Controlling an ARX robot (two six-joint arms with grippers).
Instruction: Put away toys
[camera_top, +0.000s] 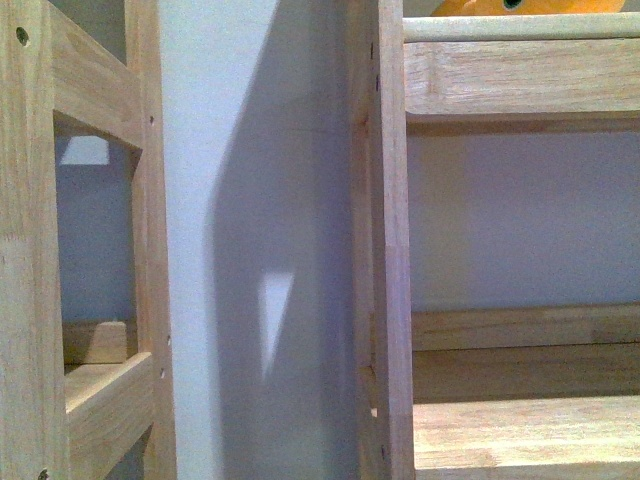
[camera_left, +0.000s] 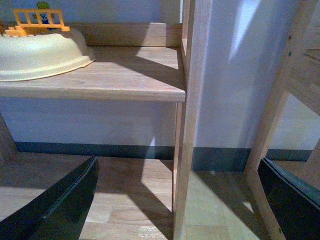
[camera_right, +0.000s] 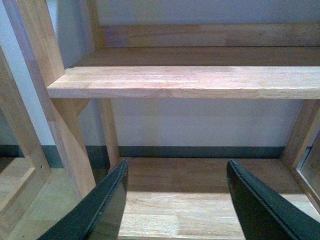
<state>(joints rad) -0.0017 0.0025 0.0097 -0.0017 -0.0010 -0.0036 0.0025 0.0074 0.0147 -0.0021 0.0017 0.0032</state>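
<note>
Pale wall (camera_top: 240, 200) behind two wooden racks (camera_top: 390, 300), you face gap between them. Toy (camera_top: 520, 6) sits on upper right shelf, only orange sliver with dark spot showing, rest cut off at frame top. Looks soft, light, squashy; take it round body, not limb. Left gripper (camera_left: 175, 200) jaws wide, empty, straddling rack post. Right gripper (camera_right: 175, 200) jaws wide, empty, over low shelf. Playset (camera_left: 35, 50) on shelf; leave it

Cream round playset (camera_left: 40, 52) with orange fence (camera_left: 39, 19) on wooden shelf (camera_left: 125, 75); pale wall (camera_top: 240, 200) behind.
</note>
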